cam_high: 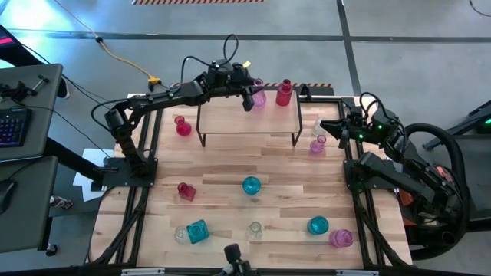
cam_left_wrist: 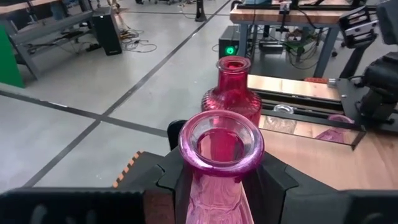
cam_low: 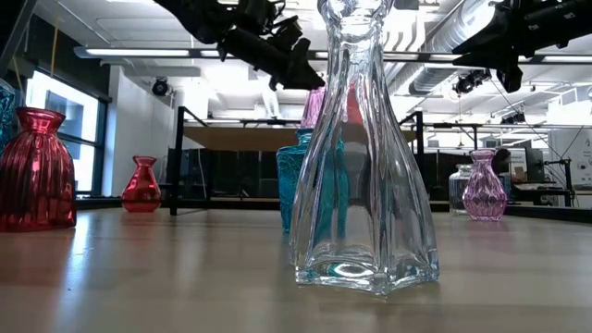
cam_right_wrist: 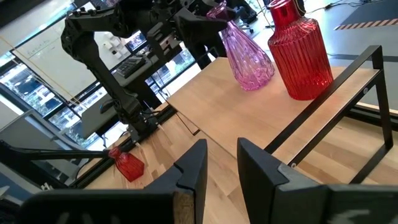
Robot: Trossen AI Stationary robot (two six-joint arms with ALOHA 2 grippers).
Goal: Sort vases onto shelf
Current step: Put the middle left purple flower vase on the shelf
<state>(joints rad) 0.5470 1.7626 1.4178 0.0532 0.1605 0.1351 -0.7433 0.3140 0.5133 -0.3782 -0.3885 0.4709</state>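
Observation:
The low wood-topped shelf [cam_high: 249, 123] stands at the table's far middle. A red ribbed vase [cam_high: 285, 93] stands on its far right part. My left gripper [cam_high: 249, 96] reaches over the shelf's far edge and is shut on a pink-purple vase [cam_high: 258, 93], left of the red one; both also show in the right wrist view, pink [cam_right_wrist: 249, 59] and red [cam_right_wrist: 300, 53]. My right gripper [cam_high: 343, 130] is open and empty beside the shelf's right end. Several other vases stand loose on the table. My left gripper pinches the pink-purple vase's narrow neck [cam_left_wrist: 214, 186], just under its flared rim [cam_left_wrist: 221, 144], between its two fingers [cam_left_wrist: 177, 180]. The fingers come level from the table's left side. The vase is nearly upright, its base [cam_right_wrist: 252, 84] at the shelf's top.
Near the shelf stand a red vase [cam_high: 182, 126] on its left and a clear [cam_high: 317, 126] and a pink vase [cam_high: 317, 144] on its right. Red [cam_high: 186, 191], teal [cam_high: 251, 185] [cam_high: 197, 231] [cam_high: 317, 225], clear [cam_high: 255, 228] and pink [cam_high: 341, 238] vases stand nearer.

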